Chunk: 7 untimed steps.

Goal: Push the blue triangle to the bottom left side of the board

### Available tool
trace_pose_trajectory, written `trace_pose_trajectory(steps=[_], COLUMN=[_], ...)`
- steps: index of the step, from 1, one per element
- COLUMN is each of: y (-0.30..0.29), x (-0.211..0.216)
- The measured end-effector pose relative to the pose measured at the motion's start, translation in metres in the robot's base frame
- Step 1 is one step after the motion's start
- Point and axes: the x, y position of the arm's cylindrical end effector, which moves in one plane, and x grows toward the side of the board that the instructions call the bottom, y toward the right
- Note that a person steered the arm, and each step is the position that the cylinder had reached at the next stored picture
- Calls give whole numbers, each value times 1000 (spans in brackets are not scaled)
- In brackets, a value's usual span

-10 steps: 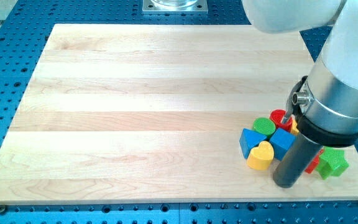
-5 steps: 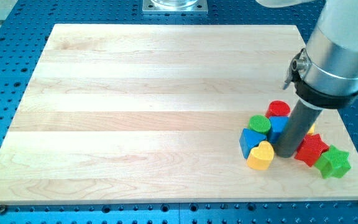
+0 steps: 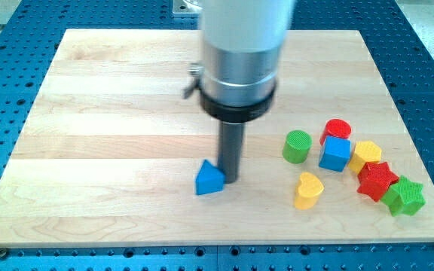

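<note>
Your rod ends in my tip [image 3: 228,181], which sits on the board just at the view's right of the blue triangle [image 3: 209,180], touching it or very nearly so; the rod has no jaws and holds nothing, it only leans against the block's side.

You find the blue triangle a little below the board's middle, toward the view's bottom, well apart from the bottom left corner of the board [image 3: 21,218].

Expect it to handle as a light, stiff little block that slides easily on smooth wood, by my judgement. Its slanted faces mean it will likely turn or slip off the tip if you press near a corner, so contact it on the middle of its right-hand face and keep the push line through its centre, aimed down and to the view's left.

You have the other blocks all on the view's right, away from the route:
- green cylinder [image 3: 297,146]
- red cylinder [image 3: 338,129]
- blue cube [image 3: 335,154]
- yellow block [image 3: 365,154], shape not clear
- yellow heart [image 3: 308,190]
- red star [image 3: 377,181]
- green star [image 3: 403,196]

Nothing stands between the triangle and the bottom left corner. Your one risk is the board's edge: an overlong push could slide the block off it.
</note>
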Motion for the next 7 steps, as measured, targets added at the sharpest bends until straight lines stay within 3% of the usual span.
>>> trace_pose_trajectory(steps=[2,3,4,5,6,7], y=[-30,-129,-107,-112,-158,-216], x=[39,39,42,18,-6,21])
